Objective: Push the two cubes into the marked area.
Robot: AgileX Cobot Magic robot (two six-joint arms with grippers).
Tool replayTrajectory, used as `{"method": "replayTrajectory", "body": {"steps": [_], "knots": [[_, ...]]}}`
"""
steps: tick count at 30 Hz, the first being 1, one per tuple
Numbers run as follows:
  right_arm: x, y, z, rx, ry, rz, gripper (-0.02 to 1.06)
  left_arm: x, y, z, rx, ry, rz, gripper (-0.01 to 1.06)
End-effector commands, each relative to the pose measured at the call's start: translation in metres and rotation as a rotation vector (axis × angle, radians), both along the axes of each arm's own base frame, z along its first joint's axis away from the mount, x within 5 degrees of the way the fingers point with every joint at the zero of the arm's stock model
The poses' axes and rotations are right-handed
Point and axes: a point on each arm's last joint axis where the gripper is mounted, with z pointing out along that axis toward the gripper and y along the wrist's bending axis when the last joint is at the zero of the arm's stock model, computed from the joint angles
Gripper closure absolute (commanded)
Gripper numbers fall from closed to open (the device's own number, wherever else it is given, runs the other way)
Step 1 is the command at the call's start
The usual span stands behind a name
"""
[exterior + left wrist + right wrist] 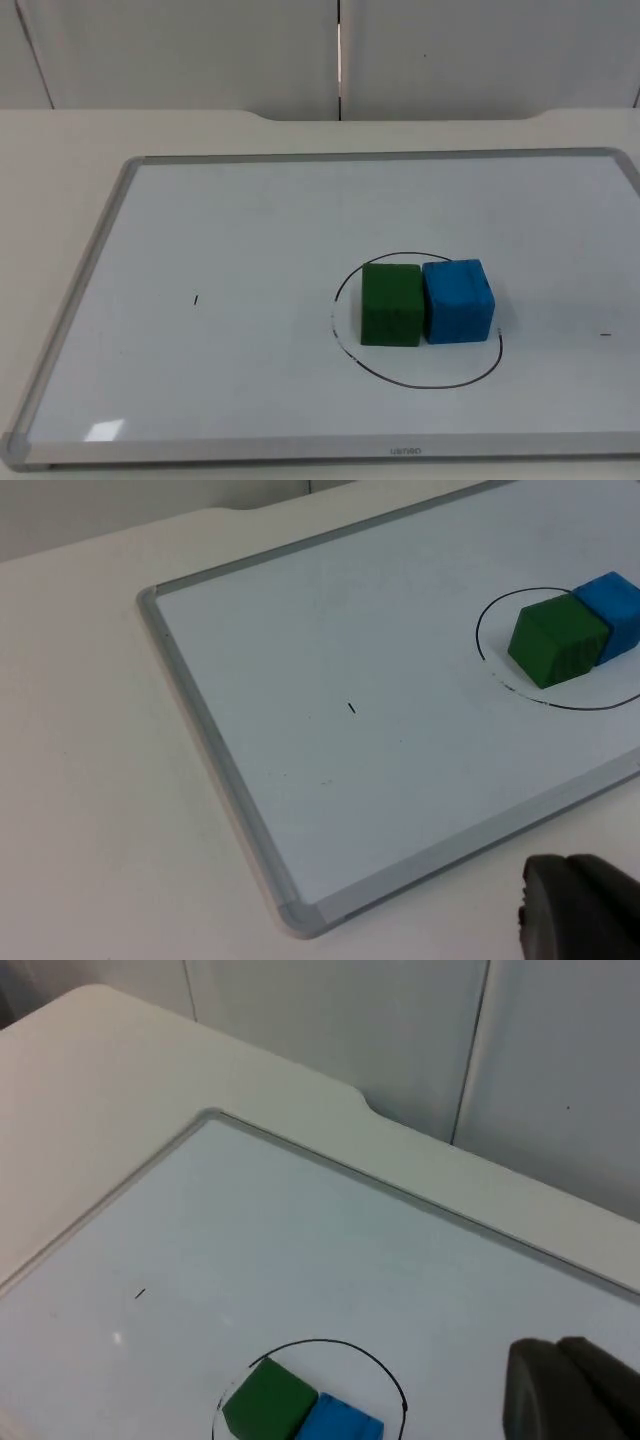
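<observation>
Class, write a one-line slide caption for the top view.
Green cube and blue cube touching side by side inside the drawn circle on a whiteboard.

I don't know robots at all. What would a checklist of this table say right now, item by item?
Surface: whiteboard with a grey frame lies flat on the white table.
Job's things: green cube and blue cube sit side by side, touching, inside the drawn circle; the blue one's outer edge is close to the line.
Clutter: two small dark marks on the board, one left, one at the right edge.
Claws: a black fingertip of the left claw off the board's near corner; one of the right claw above the board. Neither touches a cube.
Cables: nothing seen.
Surroundings: grey partition wall behind the table.
</observation>
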Motion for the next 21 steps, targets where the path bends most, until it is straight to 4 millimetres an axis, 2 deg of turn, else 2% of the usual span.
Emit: {"method": "replayTrajectory", "body": {"steps": [1, 7, 17, 21], "knots": [[-0.012, -0.005, 0.005, -0.035, -0.011, 0.022, 1.05, 0.001, 0.0, -0.001, -0.006, -0.008, 0.01, 1.05], [-0.03, -0.014, 0.0, -0.046, -0.034, 0.028, 1.05, 0.001, 0.0, -0.001, -0.006, -0.008, 0.01, 1.05], [-0.056, -0.029, -0.028, -0.074, -0.038, 0.025, 1.05, 0.001, 0.0, -0.001, -0.006, -0.008, 0.01, 1.05], [-0.073, -0.037, -0.043, -0.07, -0.048, 0.024, 1.05, 0.001, 0.0, -0.001, -0.006, -0.008, 0.01, 1.05]]}}
